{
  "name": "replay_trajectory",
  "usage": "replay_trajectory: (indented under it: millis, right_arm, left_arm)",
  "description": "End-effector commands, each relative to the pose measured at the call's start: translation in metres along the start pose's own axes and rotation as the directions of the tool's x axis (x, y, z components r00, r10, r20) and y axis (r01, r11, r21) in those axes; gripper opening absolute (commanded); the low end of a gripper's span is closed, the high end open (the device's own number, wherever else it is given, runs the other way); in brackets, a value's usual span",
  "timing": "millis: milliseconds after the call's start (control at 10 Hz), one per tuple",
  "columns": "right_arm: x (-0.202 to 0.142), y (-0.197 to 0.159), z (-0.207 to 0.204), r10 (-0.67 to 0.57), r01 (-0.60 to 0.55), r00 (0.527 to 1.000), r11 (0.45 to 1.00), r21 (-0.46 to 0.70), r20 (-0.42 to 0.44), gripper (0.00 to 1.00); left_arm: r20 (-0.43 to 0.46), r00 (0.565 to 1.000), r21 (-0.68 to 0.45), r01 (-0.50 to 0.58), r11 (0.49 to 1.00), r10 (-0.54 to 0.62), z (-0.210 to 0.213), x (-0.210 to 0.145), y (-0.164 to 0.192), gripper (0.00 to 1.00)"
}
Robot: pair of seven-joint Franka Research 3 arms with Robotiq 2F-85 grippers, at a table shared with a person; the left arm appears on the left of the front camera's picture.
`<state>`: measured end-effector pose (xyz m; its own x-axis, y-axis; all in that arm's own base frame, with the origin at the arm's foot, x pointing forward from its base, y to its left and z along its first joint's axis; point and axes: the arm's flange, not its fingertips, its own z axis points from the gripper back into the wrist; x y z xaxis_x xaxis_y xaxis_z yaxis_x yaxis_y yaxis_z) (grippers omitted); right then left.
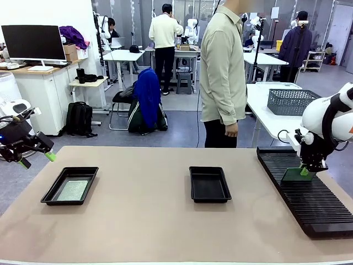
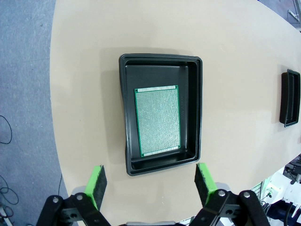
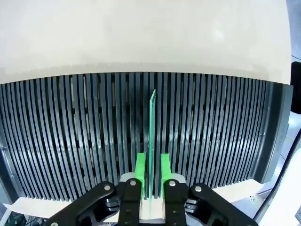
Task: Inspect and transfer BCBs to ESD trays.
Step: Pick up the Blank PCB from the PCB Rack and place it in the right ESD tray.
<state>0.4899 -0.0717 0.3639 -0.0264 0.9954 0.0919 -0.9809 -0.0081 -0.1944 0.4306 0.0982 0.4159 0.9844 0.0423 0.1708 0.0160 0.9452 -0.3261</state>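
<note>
Right gripper (image 3: 153,159): pads (image 3: 140,165) hard beside board (image 3: 152,117), on edge in rack (image 3: 70,132) at table (image 1: 154,232) right edge, long axis straight ahead; clamped or not, cannot tell. Empty tray (image 1: 209,197) leftward, mid-table. Left gripper (image 2: 149,168) wide apart above filled tray (image 2: 129,117).

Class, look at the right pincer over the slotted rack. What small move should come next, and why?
Probably close the right pincer fully on the BCB before any lift. It stands on edge in a slot of the rack, between both green pads, but a firm pinch isn't clearly visible.
</note>
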Motion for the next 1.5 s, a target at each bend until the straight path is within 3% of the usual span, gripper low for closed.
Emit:
replay_trajectory:
  millis: [0, 100, 400, 1000, 1400]
  right_arm:
    - [-0.001, -0.004, -0.002, -0.022, 0.022, 1.000, 1.000, 0.017, 0.006, 0.12]
    - [-0.001, -0.005, -0.002, -0.022, 0.022, 1.000, 1.000, 0.018, 0.006, 0.13]
    - [-0.003, -0.004, -0.003, -0.026, 0.026, 1.000, 0.999, 0.023, 0.006, 0.00]
    - [-0.003, -0.002, 0.004, -0.032, 0.032, 0.999, 0.999, 0.024, 0.005, 0.00]
    - [-0.002, 0.007, 0.043, -0.027, 0.027, 1.000, 0.999, 0.034, 0.014, 0.00]
  left_arm:
    - [0.009, 1.000, -0.001, 0.000, 1.000, 0.000, -0.001, 0.001, 0.001, 1.00]
    - [0.009, 1.000, -0.001, 0.000, 1.000, 0.000, -0.001, 0.001, 0.001, 1.00]
    - [0.009, 1.000, -0.001, 0.000, 1.000, 0.000, -0.001, 0.001, 0.001, 1.00]
    - [0.009, 1.000, -0.001, 0.000, 1.000, 0.000, -0.001, 0.001, 0.001, 1.00]
    - [0.009, 1.000, -0.001, 0.000, 1.000, 0.000, -0.001, 0.001, 0.001, 1.00]
